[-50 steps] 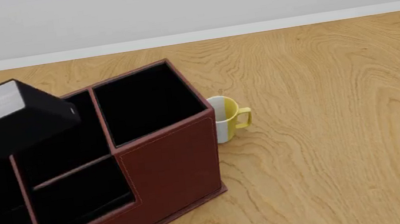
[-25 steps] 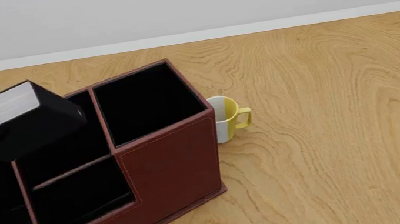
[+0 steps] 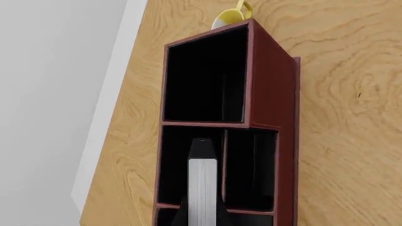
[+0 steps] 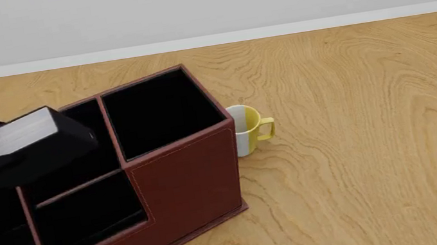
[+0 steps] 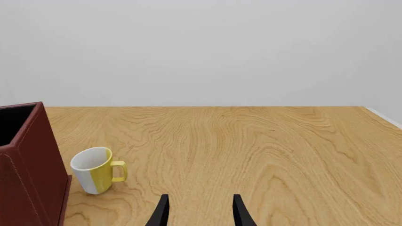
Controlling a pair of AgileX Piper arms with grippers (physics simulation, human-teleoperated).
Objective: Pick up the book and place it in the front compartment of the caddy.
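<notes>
Book (image 4: 18, 142) at left of front view, tilted over caddy (image 4: 183, 180) cells, clamped by left gripper (image 3: 202, 214). Looks rigid, light, slick-covered; grip covers flat. Right gripper (image 5: 199, 212) narrowly parted, empty, lower right.

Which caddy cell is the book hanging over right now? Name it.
The book hangs over the caddy's middle rear cell, left of the big empty end cell beside the mug.

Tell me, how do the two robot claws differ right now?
The left gripper is clamped on the book, holding it over the caddy; the right gripper is open and holds nothing. The left is raised above the box; the right sits low near the table, away from the mug. Both are black.
</notes>
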